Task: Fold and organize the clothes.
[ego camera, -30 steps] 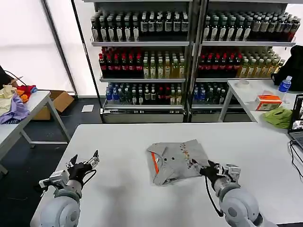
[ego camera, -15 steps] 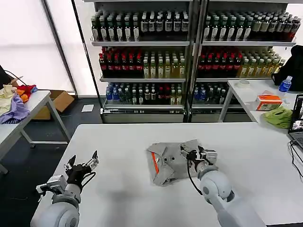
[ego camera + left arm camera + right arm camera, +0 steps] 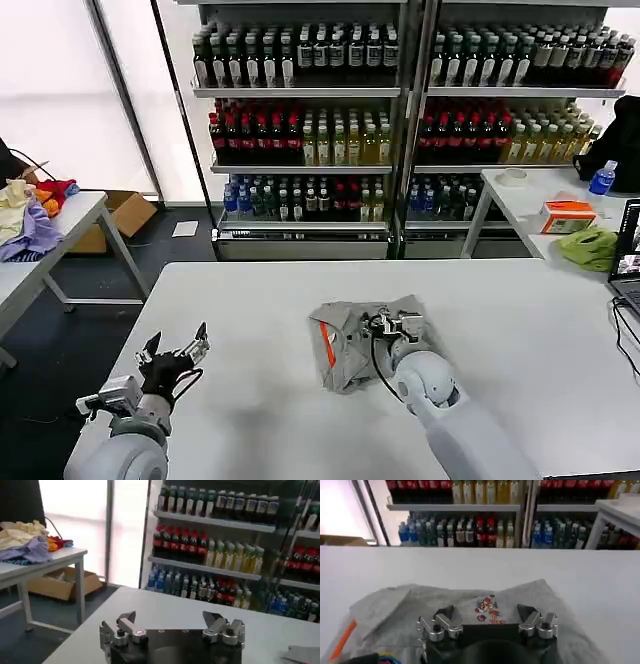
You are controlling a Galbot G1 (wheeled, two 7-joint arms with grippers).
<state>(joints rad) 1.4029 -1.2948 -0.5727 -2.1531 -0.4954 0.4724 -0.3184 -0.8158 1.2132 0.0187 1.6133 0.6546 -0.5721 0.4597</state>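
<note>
I have one light grey T-shirt (image 3: 350, 345) lying partly folded near the middle of the white worktop (image 3: 520, 330), its red-orange neck strip (image 3: 327, 343) toward my left side and the small multicoloured chest print (image 3: 489, 608) facing up. My right pincer (image 3: 392, 323) sits over the shirt's right portion, right above the bunched fabric; in the right wrist view (image 3: 487, 616) the two fingers stand apart with the chest print showing between and beyond them, and I see no cloth pinched between the tips, so I read it as spread open and holding nothing. The shirt's upper right corner is rumpled and raised just beyond the pincer in the head view. My left pincer (image 3: 175, 347) hangs near the worktop's left edge, well apart from the shirt, its fingers splayed wide and empty; the left wrist view (image 3: 172, 622) shows the same wide gap above bare worktop. Behind the worktop stand shelves of bottled drinks (image 3: 300, 130). A side table (image 3: 60, 225) on my left carries a heap of lilac, cream and red fabrics (image 3: 30, 215).
</note>
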